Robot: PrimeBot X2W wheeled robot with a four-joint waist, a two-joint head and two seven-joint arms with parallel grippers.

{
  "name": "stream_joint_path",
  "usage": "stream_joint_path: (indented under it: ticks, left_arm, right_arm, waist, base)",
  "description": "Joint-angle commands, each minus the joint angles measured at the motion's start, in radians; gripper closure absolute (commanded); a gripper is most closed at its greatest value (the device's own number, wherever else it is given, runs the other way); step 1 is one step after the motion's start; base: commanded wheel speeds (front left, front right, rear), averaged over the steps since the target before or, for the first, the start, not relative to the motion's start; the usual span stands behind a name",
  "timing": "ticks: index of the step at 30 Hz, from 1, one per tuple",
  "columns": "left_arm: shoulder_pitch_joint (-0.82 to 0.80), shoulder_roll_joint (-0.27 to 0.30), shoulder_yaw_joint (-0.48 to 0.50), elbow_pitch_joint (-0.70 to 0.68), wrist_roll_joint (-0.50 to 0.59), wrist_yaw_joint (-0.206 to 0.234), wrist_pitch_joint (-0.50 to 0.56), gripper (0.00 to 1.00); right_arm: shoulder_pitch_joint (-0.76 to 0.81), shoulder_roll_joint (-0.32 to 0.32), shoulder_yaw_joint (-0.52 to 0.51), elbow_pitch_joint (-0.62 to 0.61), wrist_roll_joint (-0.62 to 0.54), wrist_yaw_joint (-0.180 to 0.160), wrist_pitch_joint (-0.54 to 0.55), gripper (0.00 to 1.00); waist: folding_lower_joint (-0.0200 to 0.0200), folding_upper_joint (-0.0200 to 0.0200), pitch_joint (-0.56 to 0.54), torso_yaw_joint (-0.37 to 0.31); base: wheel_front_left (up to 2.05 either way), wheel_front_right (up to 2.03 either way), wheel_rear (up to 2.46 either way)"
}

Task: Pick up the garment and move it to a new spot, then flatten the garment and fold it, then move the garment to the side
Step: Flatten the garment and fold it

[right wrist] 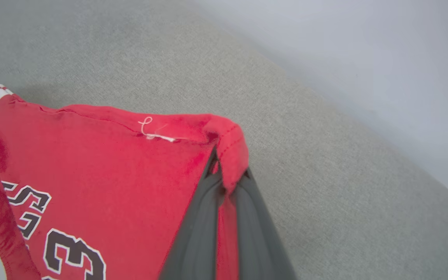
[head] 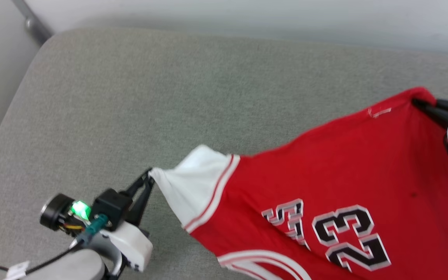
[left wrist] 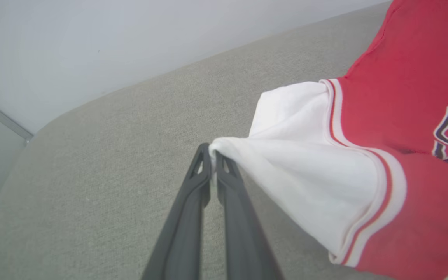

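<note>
Layout, head view: the garment (head: 344,163) is stretched between the two grippers above the padded surface (head: 130,97), reaching from lower centre to the right edge. The left gripper (head: 149,174) is at lower left, its fingers meeting on the tip of a sleeve (head: 193,182), the garment's leftmost point. The right gripper (head: 418,103) is at far right and farther back, clamped on a corner of the garment. The wall (head: 247,15) stands behind the padded surface.
</note>
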Motion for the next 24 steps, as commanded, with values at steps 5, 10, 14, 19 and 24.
stream_joint_path:
  ticks: [5, 10, 14, 19, 24]
  left_arm:
    - [-0.083, 0.023, 0.079, -0.020, 0.015, 0.021, -0.008, 1.00]
    - [-0.210, 0.023, 0.131, -0.017, 0.047, -0.003, -0.004, 1.00]
    - [-0.357, 0.004, 0.165, 0.004, 0.083, -0.038, 0.021, 1.00]
    - [-0.580, -0.035, 0.201, 0.053, 0.136, -0.089, 0.058, 1.00]
    - [-0.813, -0.078, 0.224, 0.135, 0.197, -0.150, 0.092, 1.00]
  right_arm:
    - [-0.023, 0.012, -0.053, -0.017, -0.027, -0.001, -0.130, 1.00]
    - [-0.066, 0.039, -0.097, -0.021, -0.061, -0.001, -0.186, 1.00]
    - [-0.142, 0.075, -0.141, -0.016, -0.100, -0.001, -0.207, 1.00]
    - [-0.282, 0.118, -0.185, -0.010, -0.167, -0.001, -0.214, 1.00]
    - [-0.456, 0.157, -0.221, 0.031, -0.237, -0.001, -0.213, 1.00]
  waist:
    - [0.0000, 0.0000, -0.090, -0.067]
    - [0.0000, 0.0000, -0.098, -0.098]
    - [0.0000, 0.0000, -0.069, -0.121]
    - [0.0000, 0.0000, 0.014, -0.142]
    - [0.0000, 0.0000, 0.123, -0.160]
  base:
    - [0.00, 0.00, 0.00]
    - [0.00, 0.00, 0.00]
    - [0.00, 0.00, 0.00]
    - [0.00, 0.00, 0.00]
    - [0.00, 0.00, 0.00]
